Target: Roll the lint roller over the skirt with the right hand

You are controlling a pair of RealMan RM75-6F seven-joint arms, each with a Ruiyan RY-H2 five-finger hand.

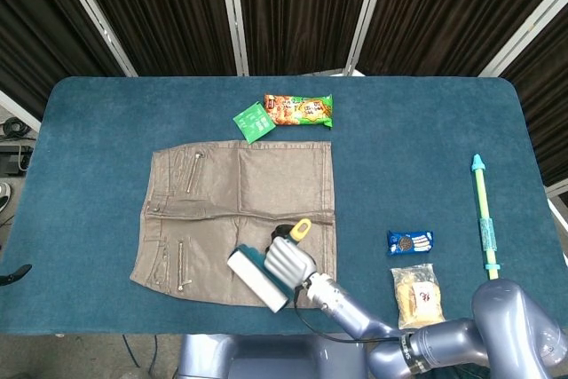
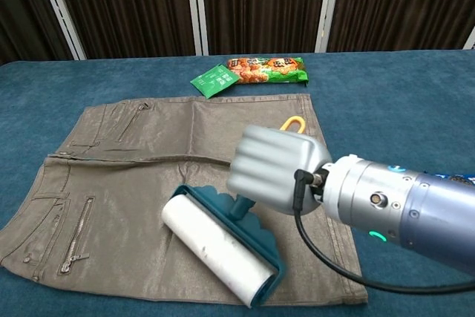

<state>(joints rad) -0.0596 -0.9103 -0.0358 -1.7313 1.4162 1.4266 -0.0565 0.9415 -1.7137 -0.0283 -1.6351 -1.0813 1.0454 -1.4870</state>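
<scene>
A grey-brown skirt [image 1: 240, 210] [image 2: 148, 191] lies flat on the blue table, zips toward the left. My right hand [image 1: 288, 264] [image 2: 274, 168] grips the lint roller's handle, whose yellow loop [image 1: 302, 229] [image 2: 294, 122] sticks out behind the hand. The white roller [image 1: 257, 281] [image 2: 215, 254] in its teal frame lies on the skirt's near part, close to the hem edge. My left hand's black tip shows at the left edge of the head view.
An orange-and-green snack bag [image 1: 298, 110] [image 2: 266, 69] and a green packet [image 1: 253, 122] [image 2: 214, 79] lie beyond the skirt. Right of it are a blue cookie pack [image 1: 410, 241], a clear snack bag [image 1: 418, 294] and a long green-yellow stick [image 1: 485, 224].
</scene>
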